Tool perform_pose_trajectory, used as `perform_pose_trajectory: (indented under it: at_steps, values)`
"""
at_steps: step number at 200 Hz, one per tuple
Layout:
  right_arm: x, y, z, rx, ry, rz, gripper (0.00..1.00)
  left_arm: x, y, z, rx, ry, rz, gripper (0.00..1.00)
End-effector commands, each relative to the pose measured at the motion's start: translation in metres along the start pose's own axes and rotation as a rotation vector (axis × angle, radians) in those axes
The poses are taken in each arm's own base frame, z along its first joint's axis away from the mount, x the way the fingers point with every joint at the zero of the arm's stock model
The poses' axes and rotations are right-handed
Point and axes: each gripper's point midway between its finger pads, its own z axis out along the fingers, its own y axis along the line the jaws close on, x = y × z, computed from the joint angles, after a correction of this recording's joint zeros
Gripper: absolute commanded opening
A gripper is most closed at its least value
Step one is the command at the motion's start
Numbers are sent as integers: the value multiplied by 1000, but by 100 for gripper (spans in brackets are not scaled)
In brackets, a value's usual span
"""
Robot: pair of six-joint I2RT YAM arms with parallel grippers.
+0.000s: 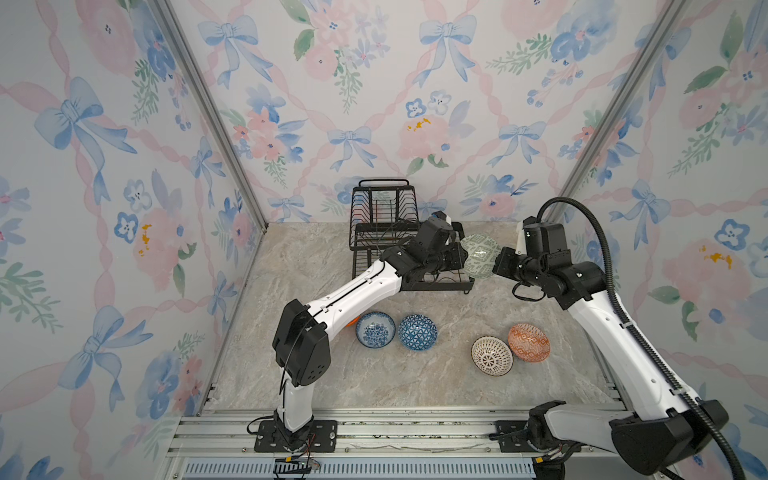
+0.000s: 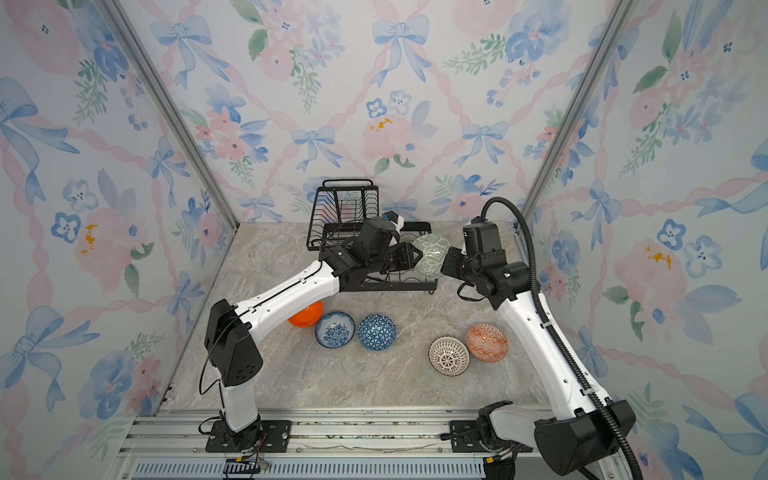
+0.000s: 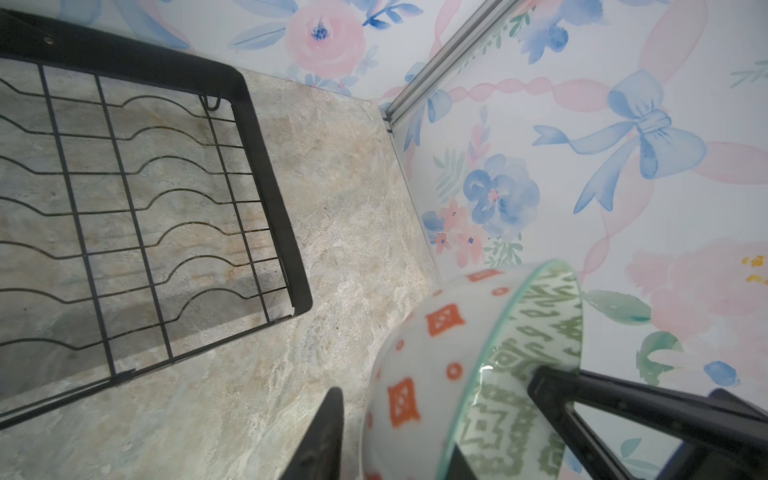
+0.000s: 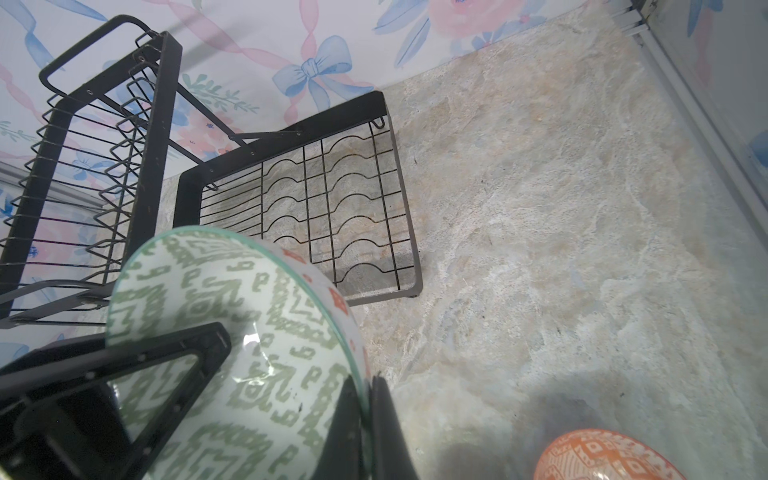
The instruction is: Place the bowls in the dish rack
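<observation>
Right gripper has its jaws pinched tight on the rim of the green bowl, holding it off the table on its edge. Left gripper sits at the opposite rim, jaws partly apart astride the wall. One finger is inside and the other outside, with a sliver of table beside it. Whether it's actually biting, I can't tell.

In both top views the bowl hangs mid-frame between the two grippers, hollow side facing up toward the camera, just off the right end of the rack's lower tray. The rack stands above centre, against the back wall. The left arm lies right across the tray's front corner and hides a good part of it.

Lower down on the table, the floral bowl and triangle bowl sit side by side. To their right, the lattice bowl is up against the orange-red bowl. The orange bowl peeks out from under the left forearm.
</observation>
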Motion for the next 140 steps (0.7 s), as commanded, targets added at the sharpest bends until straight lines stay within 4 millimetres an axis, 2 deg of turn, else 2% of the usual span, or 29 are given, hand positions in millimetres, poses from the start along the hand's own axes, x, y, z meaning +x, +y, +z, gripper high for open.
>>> perform_pose_trajectory:
  at_steps: [1,29,50,69,99,112,140]
  values:
    - [-11,2,-4,-1,-46,21,0,2,-2,4,6,16,4,20]
    - [-13,3,3,14,-41,12,0,-1,-4,2,12,9,21,9]
    - [-13,4,9,20,-31,19,6,-3,-5,1,13,4,33,1]
    - [-16,7,13,19,-26,29,30,-6,-6,-2,9,-9,38,0]
    - [-22,11,15,9,-31,38,57,-17,-8,-9,-2,-50,55,0]
    - [-24,12,16,6,-28,40,64,-22,-9,-12,-8,-68,65,0]
    - [-29,7,15,15,-31,59,97,-36,-6,-16,-17,-102,66,0]
